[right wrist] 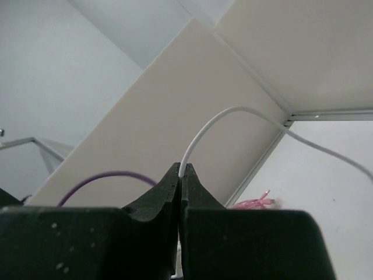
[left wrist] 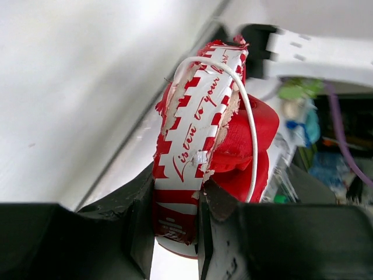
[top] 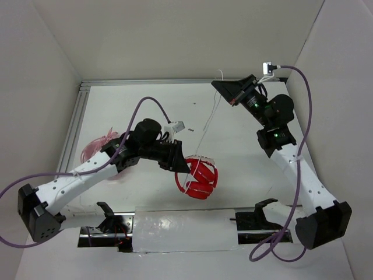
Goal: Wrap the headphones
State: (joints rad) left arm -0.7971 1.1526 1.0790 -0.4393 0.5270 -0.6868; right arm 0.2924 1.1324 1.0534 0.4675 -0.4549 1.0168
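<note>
The red headphones point(top: 198, 177) hang above the table's middle, held by my left gripper point(top: 182, 166). In the left wrist view the jaws are shut on the red-and-white striped headband point(left wrist: 186, 175), with a red cup point(left wrist: 247, 146) behind it and the white cable point(left wrist: 249, 134) looped over it. The thin white cable point(top: 207, 125) runs up from the headphones to my right gripper point(top: 224, 87), raised at the back. In the right wrist view that gripper point(right wrist: 181, 172) is shut on the cable point(right wrist: 215, 119), which arcs away to the right.
Pale pink headphones point(top: 96, 146) lie at the left by the metal rail, and show small in the right wrist view point(right wrist: 253, 203). A white wrapped block point(top: 180, 228) lies along the near edge between the arm bases. White walls enclose the table.
</note>
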